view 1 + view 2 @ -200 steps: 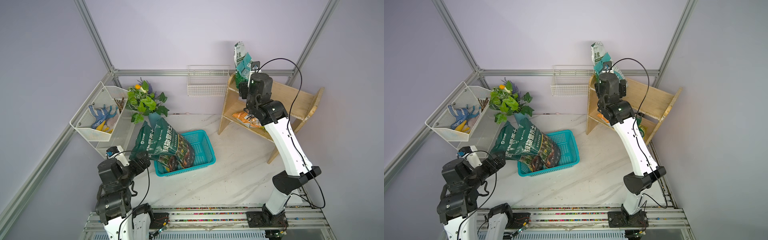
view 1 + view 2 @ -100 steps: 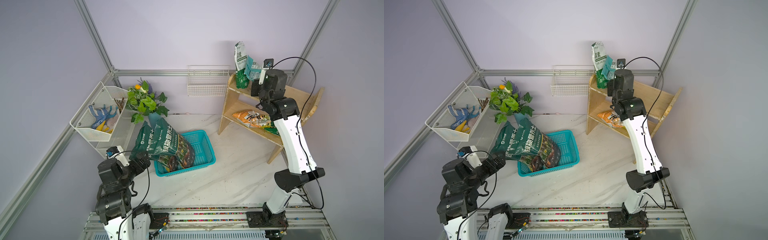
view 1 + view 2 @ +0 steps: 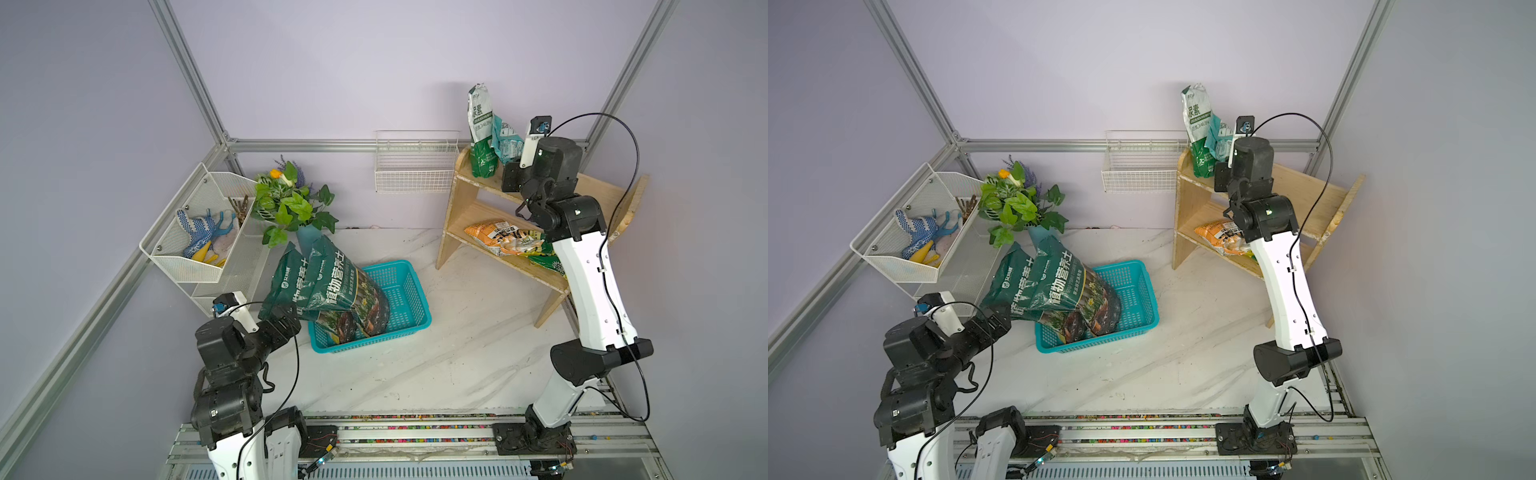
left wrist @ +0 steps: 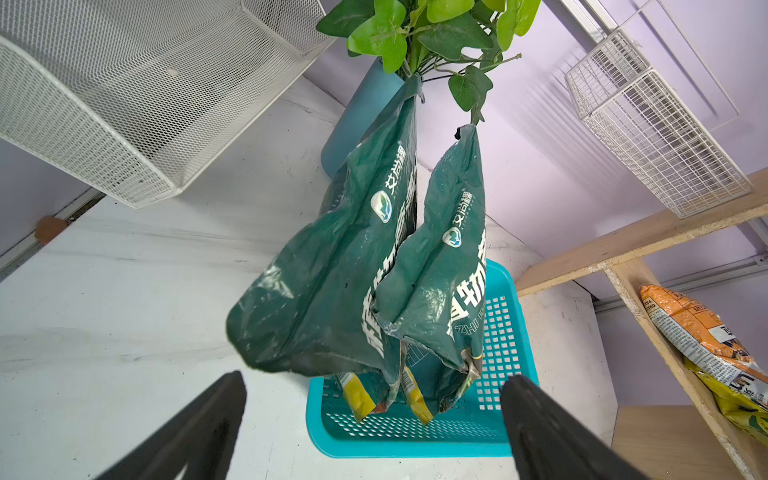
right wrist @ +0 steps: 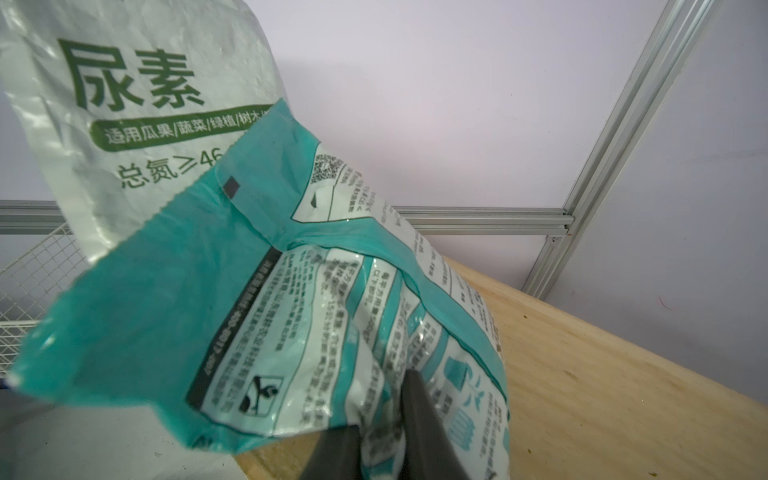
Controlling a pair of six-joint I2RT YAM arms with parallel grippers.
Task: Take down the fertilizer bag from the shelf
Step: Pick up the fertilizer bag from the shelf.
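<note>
A teal-and-white fertilizer bag [image 3: 505,141] [image 3: 1219,139] stands on the top tier of the light wooden shelf [image 3: 598,191] [image 3: 1304,187]. It leans against a taller white-and-green bag [image 3: 480,124] [image 5: 145,104]. My right gripper [image 3: 510,164] [image 5: 374,411] is shut on the fertilizer bag [image 5: 291,311], pinching a fold of its lower part just above the shelf board [image 5: 602,374]. My left gripper [image 3: 291,320] [image 4: 376,380] hangs open and empty well above the table beside the teal basket [image 3: 399,291] [image 4: 415,436].
Two dark green soil bags [image 3: 328,286] [image 4: 353,270] stand in the teal basket. An orange bag [image 3: 498,239] lies on the shelf's lower tier. A white wire wall basket [image 3: 415,166], a white mesh rack [image 3: 199,232] and a potted plant [image 3: 291,203] line the back and left.
My right arm turned a little at the top tier, and its jaws went from wide open to shut on the teal-and-white bag. The left arm stayed put.
</note>
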